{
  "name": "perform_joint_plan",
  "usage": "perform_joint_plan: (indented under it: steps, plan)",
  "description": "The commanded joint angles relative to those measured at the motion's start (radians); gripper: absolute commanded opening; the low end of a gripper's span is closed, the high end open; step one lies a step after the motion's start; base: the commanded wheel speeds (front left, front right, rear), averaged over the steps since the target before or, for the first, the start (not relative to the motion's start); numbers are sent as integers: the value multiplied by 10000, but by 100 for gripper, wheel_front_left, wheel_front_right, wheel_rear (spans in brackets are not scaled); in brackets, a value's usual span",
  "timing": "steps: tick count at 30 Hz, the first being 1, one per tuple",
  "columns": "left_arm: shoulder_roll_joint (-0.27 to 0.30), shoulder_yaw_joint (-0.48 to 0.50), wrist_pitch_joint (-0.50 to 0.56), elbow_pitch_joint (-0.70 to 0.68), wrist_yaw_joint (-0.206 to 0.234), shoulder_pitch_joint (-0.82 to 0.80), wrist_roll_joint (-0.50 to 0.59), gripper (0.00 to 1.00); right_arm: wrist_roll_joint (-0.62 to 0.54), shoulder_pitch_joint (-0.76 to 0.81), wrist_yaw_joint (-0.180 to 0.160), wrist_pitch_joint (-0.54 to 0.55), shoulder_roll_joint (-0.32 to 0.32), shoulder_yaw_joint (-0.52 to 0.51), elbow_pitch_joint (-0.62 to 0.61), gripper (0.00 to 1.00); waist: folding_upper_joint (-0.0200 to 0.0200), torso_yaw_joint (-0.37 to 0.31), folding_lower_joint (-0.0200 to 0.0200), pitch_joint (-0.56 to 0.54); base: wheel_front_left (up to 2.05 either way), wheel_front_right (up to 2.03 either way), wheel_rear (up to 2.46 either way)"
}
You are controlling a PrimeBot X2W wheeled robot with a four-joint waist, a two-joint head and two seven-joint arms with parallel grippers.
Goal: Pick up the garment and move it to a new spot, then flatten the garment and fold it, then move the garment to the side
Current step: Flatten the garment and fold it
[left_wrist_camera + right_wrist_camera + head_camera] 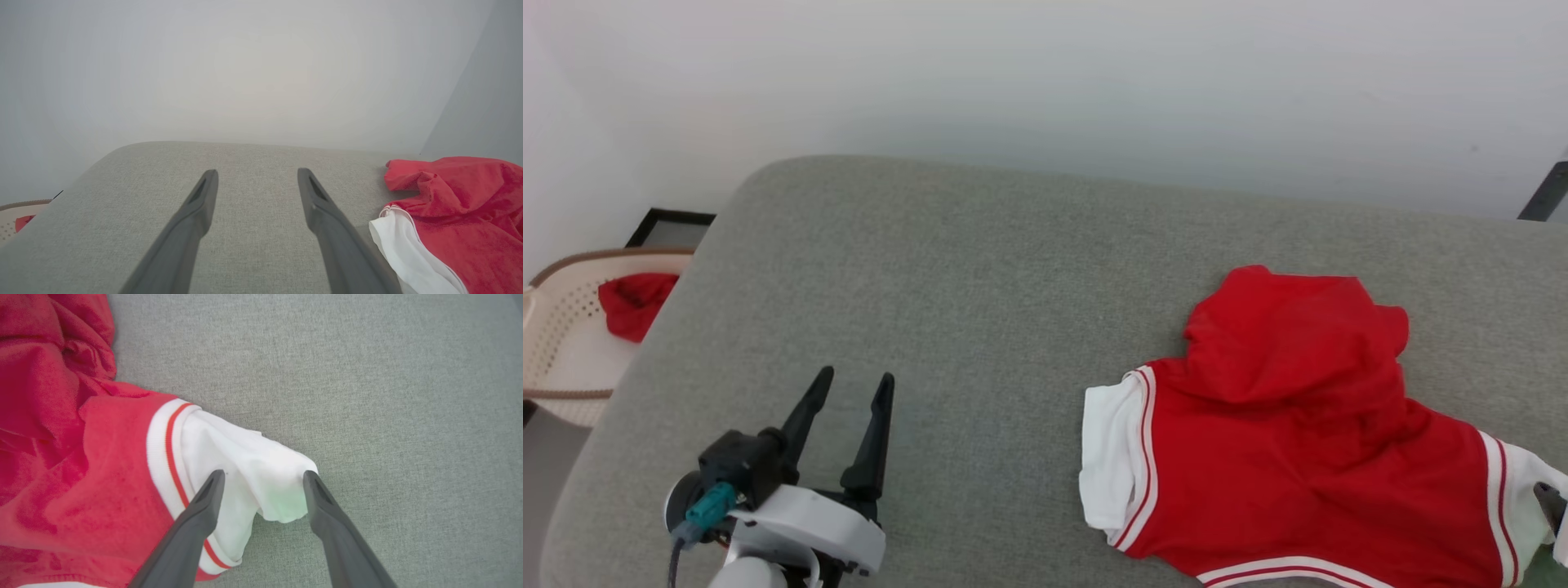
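Observation:
The garment (1298,425) is a red hooded top with white sleeves and red-and-white striped trim. It lies spread on the right part of the grey cushioned surface (972,286), hood bunched toward the wall. My right gripper (263,475) is open, and the garment's (81,457) white sleeve end lies between its fingertips. A dark bit of one of its fingers (1550,502) shows at the right edge of the head view. My left gripper (856,376) is open and holds nothing, hovering over bare cushion well left of the garment (461,212); its fingers (327,220) stand wide apart.
A cream perforated laundry basket (564,327) with a plain red cloth (633,302) in it stands off the cushion's left edge. A pale wall runs behind the cushion. A dark bar (1547,192) shows at the far right by the wall.

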Motion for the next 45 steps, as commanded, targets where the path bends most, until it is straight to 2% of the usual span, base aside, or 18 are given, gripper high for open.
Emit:
perform_joint_plan:
  steps: [1,11,13,18,21,25,26,34,39,45]
  plan:
    - [66,-52,0,41,-25,149,-60,100,98,-144,-4,-257,-71,152,120,100,-1,-162,0,-146,0,0,0]
    - [488,-286,630,-278,-25,368,-489,100,525,334,-3,-1583,35,781,-803,100,-1,-694,0,-516,0,0,0]
    - [704,-367,1429,-634,-25,519,-1011,100,873,659,-3,-2048,250,936,-1438,100,-1,-902,0,-607,0,0,0]
    - [946,-360,3818,-1347,53,662,-2331,100,1184,1289,-3,-2399,776,940,-2355,100,-1,-1209,0,-702,0,0,0]
    - [981,-412,5539,-1937,285,561,-3196,100,1250,1648,-3,-2520,1044,999,-2877,100,-1,-1388,0,-713,0,0,0]
    - [868,-564,7768,-2734,867,149,-4318,100,1384,2036,-3,-2856,1300,1080,-3465,100,-1,-1603,0,-677,0,0,0]
    - [868,-564,7768,-2734,867,149,-4318,100,1384,2036,-3,-2856,1300,1080,-3465,100,-1,-1603,0,-677,0,0,0]
    - [874,-1394,11560,-3177,2630,-1197,-4998,100,1489,2251,-3,-3287,1559,1167,-3661,100,-1,-2161,0,-521,0,0,0]
    - [690,-1927,12748,-2953,3057,-1895,-5064,100,1534,2085,-3,-3351,1607,1142,-3532,100,-1,-2465,0,-386,0,0,0]
    - [969,-2608,13274,-2178,2999,-2274,-4462,100,1641,1885,-3,-3463,1635,1195,-3403,100,-1,-2837,0,-91,0,0,0]
